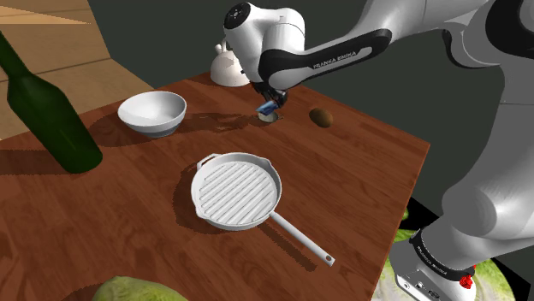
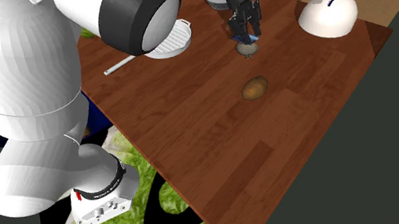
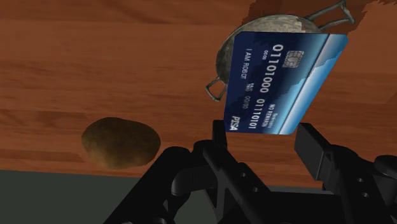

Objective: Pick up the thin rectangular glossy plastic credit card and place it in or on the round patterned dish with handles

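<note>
Pincer (image 3: 264, 130) clamped on the lower edge of the blue credit card (image 3: 286, 79), which hangs tilted just above the small round dish (image 3: 273, 25) on the bench (image 3: 95, 63). Recommend centring over the bowl, descending straight and releasing low. Potato (image 3: 119, 141) lies clear.

the arm (image 1: 479, 197) consists of glossy white rounded link shells joined by dark joint rings (image 1: 430, 255), carries a black forearm band (image 1: 325, 60) with white "franka emika" lettering and a small red mark (image 1: 466, 280) beside the lowest ring, and terminates in an all-black gripper (image 3: 264, 130) with two blocky fingers (image 3: 318, 153).
</note>
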Motion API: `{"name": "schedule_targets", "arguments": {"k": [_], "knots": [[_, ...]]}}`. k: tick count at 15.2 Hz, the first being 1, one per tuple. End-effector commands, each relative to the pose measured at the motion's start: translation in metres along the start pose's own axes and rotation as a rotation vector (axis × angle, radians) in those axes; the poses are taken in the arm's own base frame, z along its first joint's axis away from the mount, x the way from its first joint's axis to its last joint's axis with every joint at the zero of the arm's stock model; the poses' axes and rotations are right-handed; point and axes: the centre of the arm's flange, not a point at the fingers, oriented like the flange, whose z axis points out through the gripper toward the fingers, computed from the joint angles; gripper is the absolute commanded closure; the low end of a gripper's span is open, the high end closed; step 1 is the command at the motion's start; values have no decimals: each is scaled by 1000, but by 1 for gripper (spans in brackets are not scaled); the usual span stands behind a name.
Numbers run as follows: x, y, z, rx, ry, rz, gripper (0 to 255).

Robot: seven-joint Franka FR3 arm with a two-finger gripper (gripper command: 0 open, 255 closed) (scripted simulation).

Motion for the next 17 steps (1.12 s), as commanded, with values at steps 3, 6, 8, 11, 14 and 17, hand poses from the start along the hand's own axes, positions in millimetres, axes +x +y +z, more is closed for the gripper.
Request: {"name": "schedule_targets", "arguments": {"k": [3,6,8,11,14,17], "knots": [[-8,0,12,0,0,0,255],[-8,0,12,0,0,0,255],[-8,0,12,0,0,0,255],[-8,0,12,0,0,0,0],[-8,0,12,0,0,0,0],[-8,0,-15,0,0,0,0]]}}
